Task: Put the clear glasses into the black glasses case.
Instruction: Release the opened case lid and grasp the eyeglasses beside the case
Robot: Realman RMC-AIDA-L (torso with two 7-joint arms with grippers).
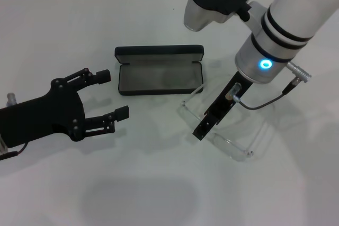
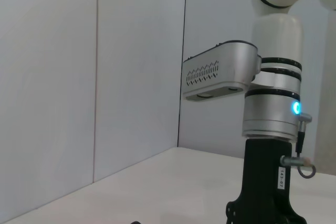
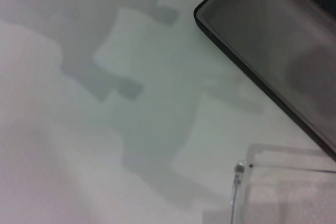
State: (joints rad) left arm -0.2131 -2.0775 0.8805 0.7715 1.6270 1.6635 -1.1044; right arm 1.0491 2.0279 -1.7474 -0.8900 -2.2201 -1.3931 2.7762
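Left gripper (image 1: 115, 95) hovers over the white table (image 1: 63, 35) on the near-left side of the black glasses case (image 1: 160, 70), its two black fingers spread wide with nothing between them, their tips pointing toward the case. Right gripper (image 1: 204, 129) hangs on the case's near-right side, pointing steeply down with its tip over the clear glasses (image 1: 222, 125); its fingers are parted, but whether it touches the glasses cannot be told. The clear glasses lie on the table just beside the near-right corner of the case, one end close to that corner and the rest stretching away from it toward the near right. The case itself lies open and flat, grey lining up, lid folded back on its far side. In the right wrist view a hinge corner of the glasses (image 3: 240, 168) sits close to the case's dark rim (image 3: 247, 74).
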